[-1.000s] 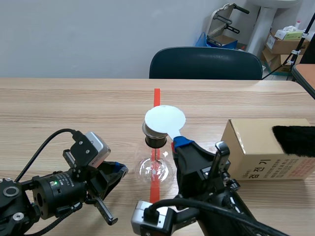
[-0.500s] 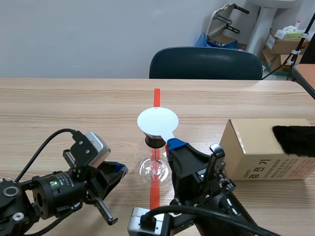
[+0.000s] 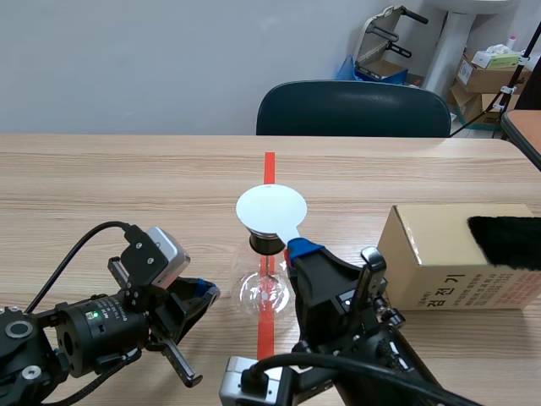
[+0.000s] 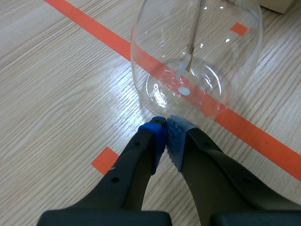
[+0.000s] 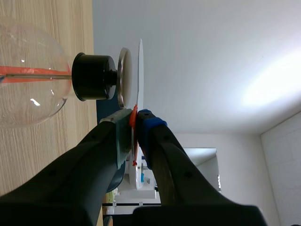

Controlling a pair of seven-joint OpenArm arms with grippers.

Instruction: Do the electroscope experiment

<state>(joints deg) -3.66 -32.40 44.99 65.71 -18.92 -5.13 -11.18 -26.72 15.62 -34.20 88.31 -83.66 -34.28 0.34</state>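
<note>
Midway through a bench-top electroscope demonstration, the right end effector pinches the short handle of a white disc. It holds the disc flat over the metal plate that caps the electroscope flask. In the right wrist view the disc stands just off the plate, with a sliver of gap between them. The left end effector, pads pressed together on nothing, sits low beside the flask on the left arm's side. Its tips are touching the glass or all but touching it – which one cannot be told.

The step in hand appears to be presenting the disc to the plate. Doing it well likely means keeping the disc level and centred over the plate and closing the last gap slowly. The pinch should stay on the handle alone. A sideways nudge against the black stopper could rock the round-bottomed flask on the desk.

The flask is the one see-through container. A thin rod runs down inside it from the stopper. Two slim foil leaves hang at the rod's end and seem slightly parted, though that is hard to judge. Well to the flask's other side, on the right arm's side, a cardboard box stands closed, its contents unseen. A black furry piece lies on top of it.
</note>
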